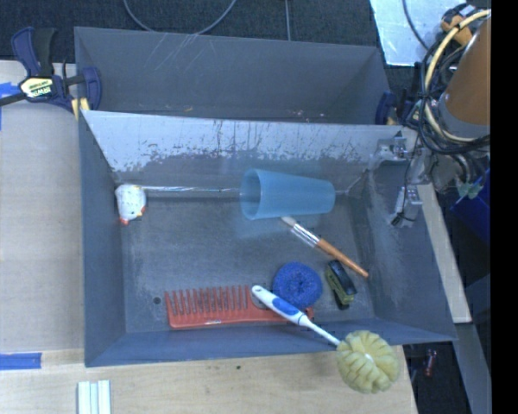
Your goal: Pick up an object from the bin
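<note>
Bin [198, 248] seen from above, near rim at 6 o'clock. At 5 o'clock a dish brush [367, 360] rests its pale yellow-green head on the near rim. Its white and blue handle runs inward, and its tip lies over the right end of a red comb [211, 307] that sits flat at 6 to 7 o'clock. Just beyond the handle is a blue round pad [296, 283]. Beside that, toward 4 o'clock, is a small dark thing [341, 285] whose kind I cannot make out. A paintbrush [326, 247] with an orange handle lies slantwise behind these. Near the middle, a little toward 12 o'clock, the blue cup [289, 195] lies on its side, mouth toward 9 o'clock. A small white thing [130, 202] sits alone at 9 o'clock.

The pincer [404, 198] hangs over the sloping wall at 3 o'clock, apart from everything, with nothing in it. I cannot tell whether it is wide or narrow.

I judge the cup the best candidate: light, stiff, smooth plastic, free on all sides. It will probably roll if pushed from the side. I would therefore take hold across the open rim, one side of the pincer inside the mouth and one outside, and close gently. The paintbrush is nearer the pincer, but it is thin and lies flat, so it offers little to grip
</note>
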You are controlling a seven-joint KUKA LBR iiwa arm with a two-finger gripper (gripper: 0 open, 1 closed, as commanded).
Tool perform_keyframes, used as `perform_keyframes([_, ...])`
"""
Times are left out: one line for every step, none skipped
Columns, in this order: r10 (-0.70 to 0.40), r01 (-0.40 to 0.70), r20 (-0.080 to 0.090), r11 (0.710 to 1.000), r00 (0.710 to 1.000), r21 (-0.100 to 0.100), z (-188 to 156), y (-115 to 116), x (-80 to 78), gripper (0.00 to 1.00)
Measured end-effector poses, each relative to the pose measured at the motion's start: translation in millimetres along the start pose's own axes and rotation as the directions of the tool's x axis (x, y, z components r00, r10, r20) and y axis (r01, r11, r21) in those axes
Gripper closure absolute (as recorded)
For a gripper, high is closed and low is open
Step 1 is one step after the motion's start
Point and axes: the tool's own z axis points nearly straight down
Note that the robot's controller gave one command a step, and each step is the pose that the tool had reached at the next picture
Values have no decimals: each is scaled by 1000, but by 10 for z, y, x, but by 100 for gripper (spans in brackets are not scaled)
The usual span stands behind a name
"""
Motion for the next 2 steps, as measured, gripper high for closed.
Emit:
perform_keyframes([-3,3,9,1000,1000,2,-52,9,-15,0])
perform_keyframes([236,-236,11,972,972,-1,1209,286,-270,0])
